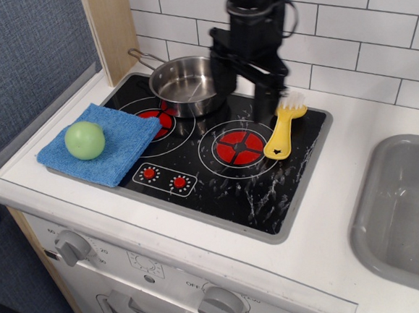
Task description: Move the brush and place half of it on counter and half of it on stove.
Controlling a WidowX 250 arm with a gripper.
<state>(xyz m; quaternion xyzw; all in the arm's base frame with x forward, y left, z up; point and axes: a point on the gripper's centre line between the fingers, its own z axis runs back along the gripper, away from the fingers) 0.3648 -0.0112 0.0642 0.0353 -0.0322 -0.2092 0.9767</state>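
The yellow brush [284, 130] lies on the right part of the black stove [226, 188], its white bristles pointing to the back, near the stove's rim. It lies wholly on the stove, its handle beside the right burner. My black gripper [244, 88] hangs open and empty above the back of the stove, just left of the bristles, between the pot and the brush. The white counter [340, 153] runs to the right of the stove.
A steel pot [184, 86] stands behind the left burner. A blue cloth [103, 147] with a green ball [85, 139] covers the stove's left edge. A grey sink [409, 206] is set in the counter at the right. A white tiled wall stands behind.
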